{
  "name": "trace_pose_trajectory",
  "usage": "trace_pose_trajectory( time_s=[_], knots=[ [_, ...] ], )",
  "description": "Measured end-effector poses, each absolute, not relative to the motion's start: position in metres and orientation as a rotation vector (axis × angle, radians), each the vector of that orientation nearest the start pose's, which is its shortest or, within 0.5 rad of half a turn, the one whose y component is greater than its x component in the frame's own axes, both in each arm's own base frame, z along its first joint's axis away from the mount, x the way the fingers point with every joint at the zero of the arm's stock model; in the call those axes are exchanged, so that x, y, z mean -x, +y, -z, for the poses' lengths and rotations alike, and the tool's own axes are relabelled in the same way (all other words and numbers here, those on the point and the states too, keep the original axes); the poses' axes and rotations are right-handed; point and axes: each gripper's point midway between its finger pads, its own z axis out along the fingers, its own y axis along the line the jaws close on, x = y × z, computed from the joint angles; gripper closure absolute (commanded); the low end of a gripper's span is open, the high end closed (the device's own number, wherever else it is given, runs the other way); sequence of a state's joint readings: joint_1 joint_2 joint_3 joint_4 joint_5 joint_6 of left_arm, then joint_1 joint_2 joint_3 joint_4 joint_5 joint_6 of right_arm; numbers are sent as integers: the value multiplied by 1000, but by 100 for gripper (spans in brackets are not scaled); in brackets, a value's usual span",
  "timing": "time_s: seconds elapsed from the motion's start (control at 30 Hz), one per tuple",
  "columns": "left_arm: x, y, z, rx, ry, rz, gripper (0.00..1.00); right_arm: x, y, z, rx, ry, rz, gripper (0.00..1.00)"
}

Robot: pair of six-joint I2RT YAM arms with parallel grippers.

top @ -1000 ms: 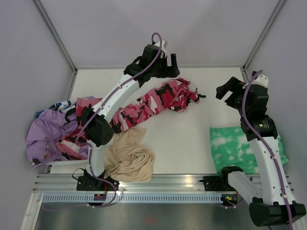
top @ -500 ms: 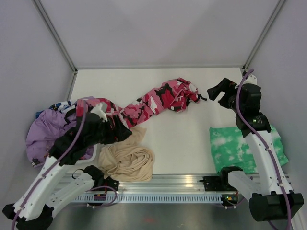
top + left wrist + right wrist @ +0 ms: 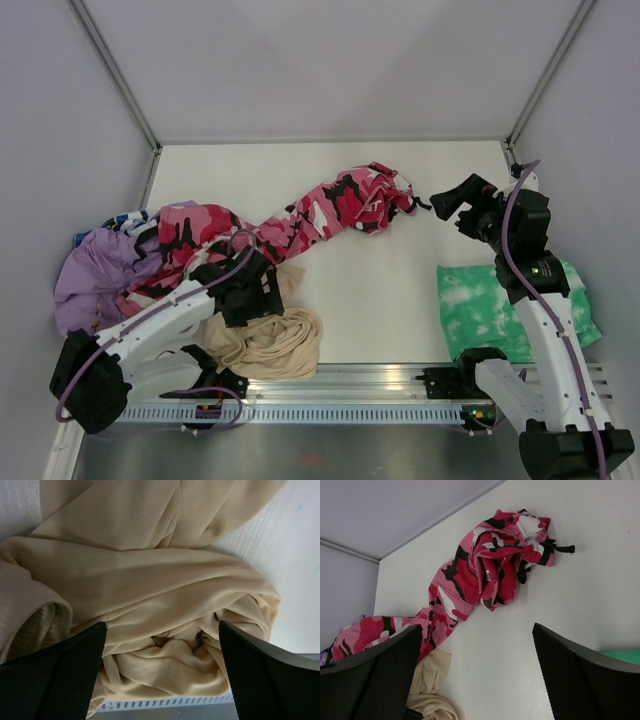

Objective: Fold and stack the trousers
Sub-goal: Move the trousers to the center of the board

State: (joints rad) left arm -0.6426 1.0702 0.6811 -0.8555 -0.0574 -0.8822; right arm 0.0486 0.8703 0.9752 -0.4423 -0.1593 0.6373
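Note:
The trousers (image 3: 300,220), pink, red, white and black camouflage, lie stretched from the left clothes pile to a bunched end at the middle back. The right wrist view shows that crumpled end of the trousers (image 3: 485,565) with a black strap. My right gripper (image 3: 452,205) hangs open just right of the bunched end, apart from it; in the right wrist view my right gripper (image 3: 477,680) has mostly bare table between its fingers. My left gripper (image 3: 255,295) stands open low over a beige garment (image 3: 160,595), in front of the trousers. In the left wrist view my left gripper (image 3: 160,680) grips nothing.
A lilac garment (image 3: 90,275) lies at the left edge under the trousers' left end. The beige garment (image 3: 285,345) sits by the front rail (image 3: 380,378). A green-and-white tie-dye garment (image 3: 490,305) lies at the right, under my right arm. Walls enclose the table.
My left arm has swung back from over the trousers' far end down to the beige garment near the front. My right gripper has moved a little left toward the trousers' bunched end.

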Motion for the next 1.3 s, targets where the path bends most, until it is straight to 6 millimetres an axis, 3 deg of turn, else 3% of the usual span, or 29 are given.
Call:
trace_pose_trajectory(
  time_s=[0.13,0.27,0.33,0.37,0.43,0.47,0.53,0.73,0.8,0.87,0.97,1.07,1.13,1.2,1.3],
  knots=[
    [-147,-141,-45,321,2836,149,3,-299,69,-276,-479,1925,-623,2],
    [-146,-148,-31,277,2831,63,9,-300,71,-264,-490,1970,-628,2],
    [-147,-148,-24,279,2829,14,22,-301,72,-261,-492,1981,-630,2],
    [-147,-147,-21,289,2828,-5,37,-302,72,-260,-492,1984,-631,2],
    [-148,-145,-18,319,2824,-30,53,-303,72,-258,-492,1992,-632,2],
    [-149,-146,-18,328,2821,-29,71,-303,73,-257,-493,1995,-632,2],
    [-151,-148,-18,363,2811,-12,95,-304,73,-255,-494,2002,-634,2],
    [-153,-147,-30,394,2781,-1,98,-307,73,-252,-493,1995,-638,2],
    [-162,-151,-51,384,2747,17,98,-307,74,-253,-489,1989,-645,2],
    [-180,-162,-88,365,2671,91,98,-308,75,-254,-485,1987,-651,2],
    [-215,-184,-178,319,2472,279,98,-308,76,-254,-482,1984,-655,2],
    [-241,-184,-274,323,2233,414,98,-309,76,-253,-480,1980,-657,2],
    [-254,-159,-328,375,2089,427,98,-310,76,-253,-480,1977,-660,2],
    [-270,-121,-364,476,1972,378,98,-310,77,-254,-479,1974,-666,2],
    [-286,-53,-393,655,1835,217,98,-311,79,-255,-474,1970,-679,2]
  ],
)
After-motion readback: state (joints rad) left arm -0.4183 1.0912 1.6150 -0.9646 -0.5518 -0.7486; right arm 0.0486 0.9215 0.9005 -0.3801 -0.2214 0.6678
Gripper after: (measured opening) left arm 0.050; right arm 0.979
